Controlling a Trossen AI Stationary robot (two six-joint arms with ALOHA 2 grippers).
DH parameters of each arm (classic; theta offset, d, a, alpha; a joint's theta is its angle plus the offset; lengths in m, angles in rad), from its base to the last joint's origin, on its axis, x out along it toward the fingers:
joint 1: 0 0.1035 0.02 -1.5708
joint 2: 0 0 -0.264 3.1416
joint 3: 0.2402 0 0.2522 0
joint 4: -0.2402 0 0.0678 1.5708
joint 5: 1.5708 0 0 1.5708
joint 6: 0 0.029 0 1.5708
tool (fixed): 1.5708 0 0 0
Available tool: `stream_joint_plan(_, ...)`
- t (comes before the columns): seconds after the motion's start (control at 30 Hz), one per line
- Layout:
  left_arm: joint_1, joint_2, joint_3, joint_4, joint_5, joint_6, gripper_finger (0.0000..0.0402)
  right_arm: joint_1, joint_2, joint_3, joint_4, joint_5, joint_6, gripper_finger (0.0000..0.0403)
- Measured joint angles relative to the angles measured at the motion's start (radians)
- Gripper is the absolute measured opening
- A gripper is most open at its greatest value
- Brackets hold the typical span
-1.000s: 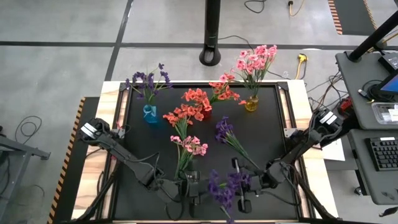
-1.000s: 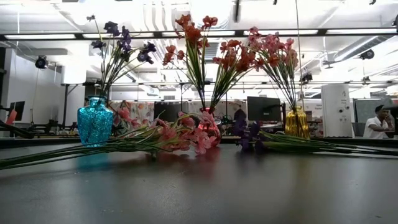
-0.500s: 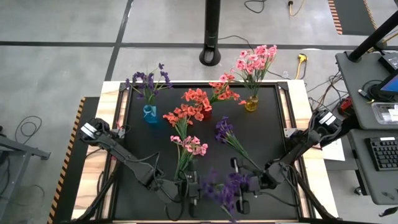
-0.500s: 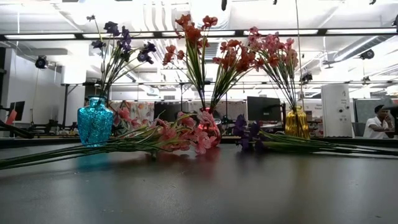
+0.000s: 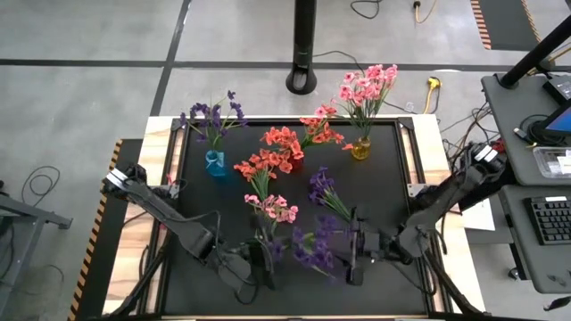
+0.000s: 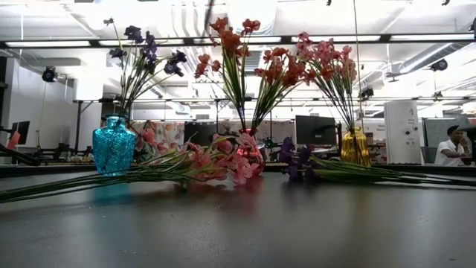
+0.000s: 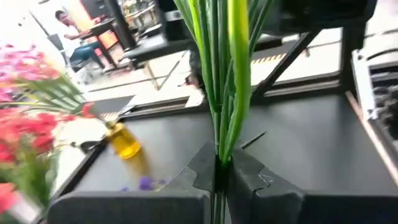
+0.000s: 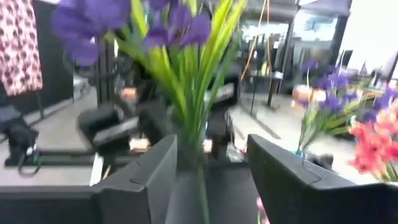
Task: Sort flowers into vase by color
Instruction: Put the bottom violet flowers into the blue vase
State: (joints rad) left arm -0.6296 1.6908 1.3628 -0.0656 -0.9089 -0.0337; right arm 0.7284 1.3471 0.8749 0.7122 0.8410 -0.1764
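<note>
Looking down from the high view, the left claw [image 5: 268,254] and right claw [image 5: 352,259] face each other near the desk's [image 5: 384,192] front edge, with a purple sprig [image 5: 312,250] between them. Beyond the claws stand a blue vase [image 5: 215,163] with purple flowers, a red vase [image 5: 294,162] with coral ones and a yellow vase [image 5: 360,149] with pink ones. A coral sprig [image 5: 259,168], a pink sprig [image 5: 272,209] and another purple sprig [image 5: 323,189] lie loose beyond the claws, so sorting looks partly done.

The low view shows the vases upright and stems lying flat; no claw appears.

In the left wrist view, the left claw is pressed together on the green stems [image 7: 221,93].

In the right wrist view, the right claw's fingers [image 8: 149,180] are spread, the purple sprig rising between them.
</note>
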Motion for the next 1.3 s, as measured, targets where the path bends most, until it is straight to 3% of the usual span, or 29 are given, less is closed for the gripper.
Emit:
stream_joint_plan(0.2, 0.002, -0.131, -0.049, -0.135, -0.12, -0.041, 0.0001, -0.021, -0.083, -0.008, -0.238, 0.001, 0.164, 0.021)
stream_joint_plan(0.4, 0.003, -0.347, -0.269, -0.141, -0.262, -0.087, 0.0, -0.026, -0.072, -0.02, -0.25, -0.001, 0.184, 0.0212)
stream_joint_plan(0.6, 0.046, -0.626, -0.52, -0.137, -0.554, -0.16, 0.0, -0.03, -0.055, -0.021, -0.251, -0.001, 0.184, 0.0213)
stream_joint_plan(0.9, 0.194, -0.884, -0.764, -0.099, -0.635, -0.224, 0.0, -0.077, -0.008, -0.021, -0.25, -0.002, 0.199, 0.021)
stream_joint_plan(1.3, 0.31, -0.947, -0.821, -0.106, -0.645, -0.219, 0.0, -0.104, 0.01, -0.021, -0.25, -0.002, 0.221, 0.021)
